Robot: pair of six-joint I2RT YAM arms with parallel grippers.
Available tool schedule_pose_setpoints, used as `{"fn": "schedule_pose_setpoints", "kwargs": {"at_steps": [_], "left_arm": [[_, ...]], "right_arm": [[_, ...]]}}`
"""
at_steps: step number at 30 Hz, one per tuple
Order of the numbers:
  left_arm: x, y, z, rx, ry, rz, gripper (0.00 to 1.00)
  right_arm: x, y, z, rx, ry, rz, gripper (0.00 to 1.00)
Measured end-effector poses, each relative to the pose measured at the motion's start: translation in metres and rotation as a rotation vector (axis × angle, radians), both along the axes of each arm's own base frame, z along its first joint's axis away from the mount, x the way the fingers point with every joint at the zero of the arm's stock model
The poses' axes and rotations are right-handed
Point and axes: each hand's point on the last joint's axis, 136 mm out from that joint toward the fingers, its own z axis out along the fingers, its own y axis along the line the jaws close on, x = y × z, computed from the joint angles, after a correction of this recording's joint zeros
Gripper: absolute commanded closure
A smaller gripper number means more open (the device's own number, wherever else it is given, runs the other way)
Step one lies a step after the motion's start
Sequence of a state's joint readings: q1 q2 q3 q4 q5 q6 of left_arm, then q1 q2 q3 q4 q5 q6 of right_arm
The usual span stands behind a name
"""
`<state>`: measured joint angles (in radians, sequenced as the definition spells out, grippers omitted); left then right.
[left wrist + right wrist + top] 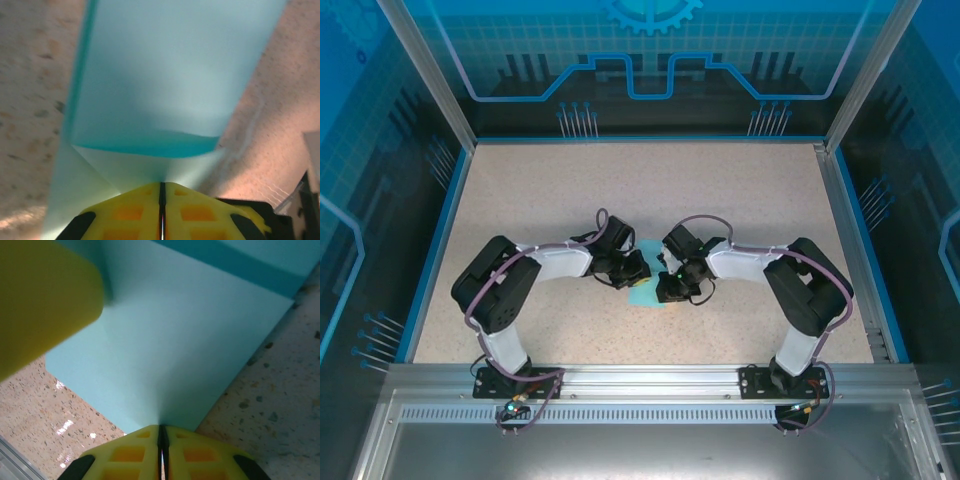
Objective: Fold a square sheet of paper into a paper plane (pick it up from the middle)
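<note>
Seen from above, two black and white arms (560, 262) reach inward over a speckled beige table (740, 200) and meet near its middle. Between their tips is the paper (645, 296), a small pale cyan sheet, at the table's middle and slightly toward its near edge. The left gripper (636, 274) comes at it from the table's left side and the right gripper (667, 290) from the table's right side. Both touch the sheet and hide most of it.

From the left wrist, that gripper's yellow fingers (132, 212) are pressed together with only a thin dark line between them, pinching the paper's edge. The sheet fans out from the pinch. A wide folded layer lies beyond, with a darker teal strip along its lower and left edges. Table surface shows on both sides.

From the right wrist, its yellow fingers (192, 455) are likewise closed tight, pinching the paper. The sheet spreads away from them, and a darker teal band crosses the upper right. A blurred yellow shape (45, 300) covers the upper left, overlapping the sheet.

Whether the paper rests on the table or is lifted just off it cannot be told.
</note>
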<state>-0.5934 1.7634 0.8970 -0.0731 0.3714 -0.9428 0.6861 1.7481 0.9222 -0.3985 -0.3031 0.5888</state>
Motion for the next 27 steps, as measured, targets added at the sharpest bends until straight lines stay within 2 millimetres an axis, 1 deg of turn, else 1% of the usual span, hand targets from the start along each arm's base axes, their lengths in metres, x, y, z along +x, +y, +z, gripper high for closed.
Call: {"fn": "schedule_pose_setpoints", "kwargs": {"at_steps": [3, 9, 18, 27], "left_arm": [[-0.006, -0.008, 0.006, -0.013, -0.009, -0.026, 0.90], [-0.018, -0.018, 0.004, -0.023, 0.015, -0.050, 0.94], [-0.024, -0.016, -0.015, -0.011, 0.067, -0.031, 0.95], [-0.023, -0.016, -0.016, -0.010, 0.058, -0.024, 0.95]], "right_arm": [[0.000, 0.000, 0.000, 0.000, 0.003, -0.006, 0.89], [0.000, 0.000, 0.000, -0.001, 0.006, -0.010, 0.89], [0.000, 0.000, 0.000, -0.002, 0.007, -0.012, 0.89], [0.000, -0.001, -0.002, -0.004, 0.010, -0.013, 0.89]]}}
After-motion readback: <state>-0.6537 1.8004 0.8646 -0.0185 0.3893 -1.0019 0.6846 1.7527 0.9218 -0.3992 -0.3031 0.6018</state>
